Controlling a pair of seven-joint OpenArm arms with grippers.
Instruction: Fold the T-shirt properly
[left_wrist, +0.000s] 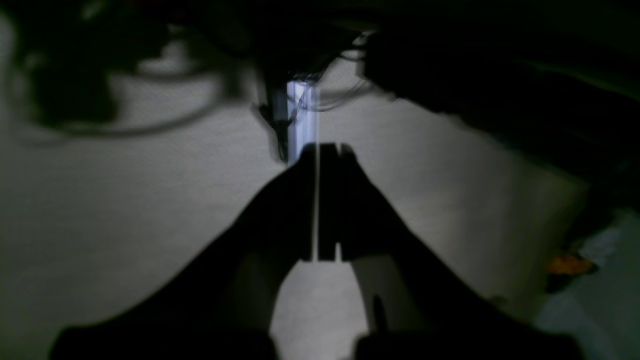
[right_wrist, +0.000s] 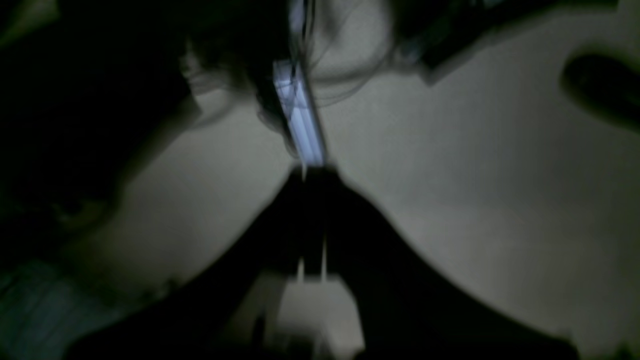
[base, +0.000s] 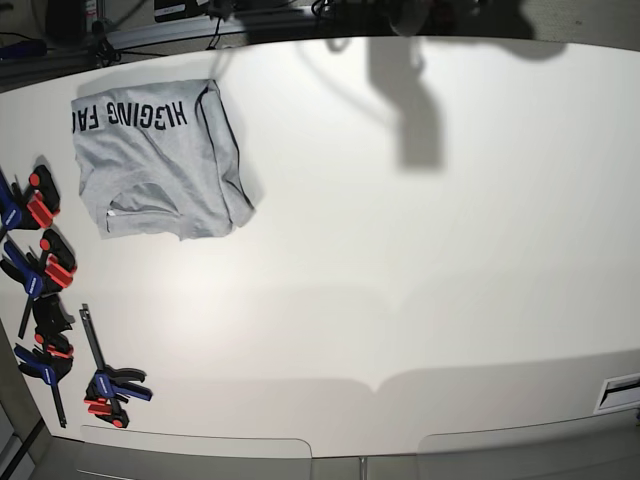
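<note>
The T-shirt (base: 160, 160) is seen in the base view lying folded into a compact, roughly square bundle on the white table (base: 420, 270), at the far left of the surface. Black block lettering is shown along its far edge, and a dark-edged fold runs down its right side; the curved neckline and a small pale tag are visible near its near-left corner. Along the table's left edge, close to one another in a loose row, several red, blue and black bar clamps (base: 45, 270) are laid out, the nearest of them (base: 110, 385) resting near the near-left corner. Neither arm is seen in the base view; only soft shadows are cast on the far part of the table. In the left wrist view, the left gripper (left_wrist: 322, 150) is shown as a dark silhouette with its two fingers pressed together and nothing held between them, above a pale surface. In the right wrist view, the right gripper (right_wrist: 312, 172) is likewise shown with its fingers brought fully together and empty. Both wrist views are dim and blurred; a bright bluish-white vertical strip (left_wrist: 300, 120) is seen beyond the fingertips in each, and what it is cannot be told. The T-shirt is not touched by either gripper, and it does not appear in the wrist views.
</note>
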